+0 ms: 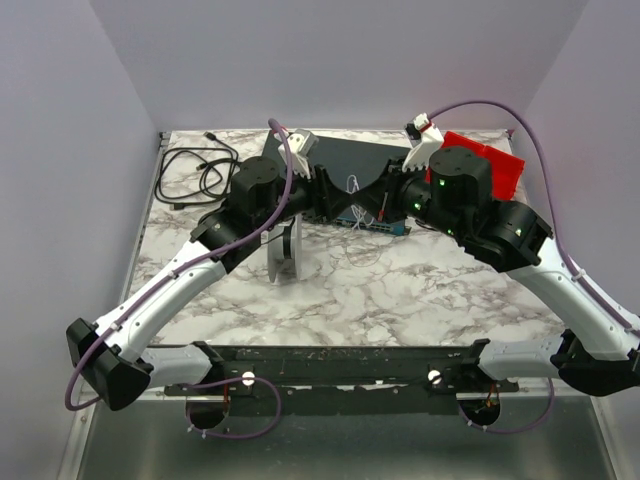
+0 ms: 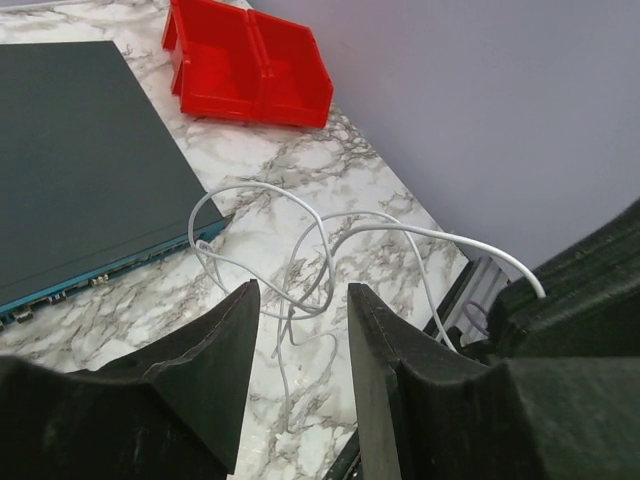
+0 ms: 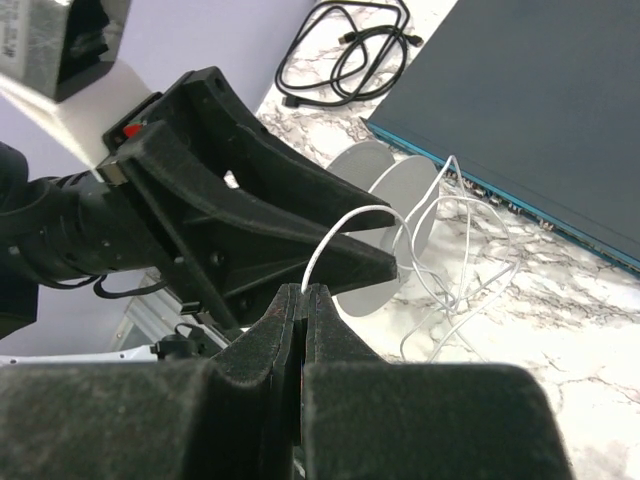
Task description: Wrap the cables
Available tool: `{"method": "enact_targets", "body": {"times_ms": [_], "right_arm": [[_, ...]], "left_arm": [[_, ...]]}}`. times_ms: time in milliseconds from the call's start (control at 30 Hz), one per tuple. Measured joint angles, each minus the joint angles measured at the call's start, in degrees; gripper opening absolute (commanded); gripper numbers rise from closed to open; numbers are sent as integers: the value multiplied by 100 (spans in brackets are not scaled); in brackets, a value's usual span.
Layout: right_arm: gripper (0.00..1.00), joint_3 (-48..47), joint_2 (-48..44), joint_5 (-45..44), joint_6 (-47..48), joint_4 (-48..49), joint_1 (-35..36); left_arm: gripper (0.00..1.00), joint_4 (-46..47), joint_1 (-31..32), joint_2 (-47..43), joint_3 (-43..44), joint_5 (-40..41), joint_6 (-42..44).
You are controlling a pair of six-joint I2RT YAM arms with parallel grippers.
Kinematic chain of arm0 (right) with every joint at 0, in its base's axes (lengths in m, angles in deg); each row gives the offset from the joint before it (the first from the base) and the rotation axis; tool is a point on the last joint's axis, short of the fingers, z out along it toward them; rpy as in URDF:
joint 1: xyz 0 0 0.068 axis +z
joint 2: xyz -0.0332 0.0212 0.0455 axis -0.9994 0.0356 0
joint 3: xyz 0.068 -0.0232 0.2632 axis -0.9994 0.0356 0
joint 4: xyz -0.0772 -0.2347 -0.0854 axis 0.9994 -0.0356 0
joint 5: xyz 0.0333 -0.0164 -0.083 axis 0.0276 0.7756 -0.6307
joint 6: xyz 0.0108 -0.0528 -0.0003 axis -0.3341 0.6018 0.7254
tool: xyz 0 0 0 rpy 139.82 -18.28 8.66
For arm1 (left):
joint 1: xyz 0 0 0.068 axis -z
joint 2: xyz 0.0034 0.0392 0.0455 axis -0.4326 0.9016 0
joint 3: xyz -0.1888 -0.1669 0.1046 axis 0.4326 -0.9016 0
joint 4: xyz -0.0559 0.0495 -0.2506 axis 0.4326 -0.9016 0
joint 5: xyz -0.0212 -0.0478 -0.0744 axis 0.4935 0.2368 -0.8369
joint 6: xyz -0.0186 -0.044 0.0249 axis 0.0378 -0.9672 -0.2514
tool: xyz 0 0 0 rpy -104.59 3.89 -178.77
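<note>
The top view is hiding what the right wrist view is showing: the right hand [image 3: 303, 296] clamping the white wire [image 3: 340, 222]. The left hand [image 2: 302, 298] is gaping empty.

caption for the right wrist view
Right gripper pinching the white wire, loose loops beside a grey spool

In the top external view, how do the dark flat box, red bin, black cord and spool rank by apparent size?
Largest: dark flat box; then red bin and black cord, about alike; smallest: spool.
</note>
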Motion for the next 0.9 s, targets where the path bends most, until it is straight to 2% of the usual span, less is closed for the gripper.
{"method": "enact_targets", "body": {"times_ms": [133, 200, 367, 533, 733, 900], "right_arm": [[1, -2, 0, -4, -4, -2, 0], [1, -9, 0, -4, -9, -4, 0], [1, -11, 0, -66, -44, -15, 0], [1, -11, 0, -468, -120, -181, 0], [1, -85, -42, -1453, -367, -758, 0], [1, -313, -264, -2186, -566, -1261, 0]], "left_arm": [[38, 13, 0, 138, 0, 101, -63], [33, 13, 0, 175, 0, 131, -72], [0, 42, 11, 203, 0, 177, -109], [0, 57, 26, 203, 0, 219, -111], [0, -37, -48, 173, 0, 387, -7], [0, -299, -688, 151, 0, 474, 181]]}}
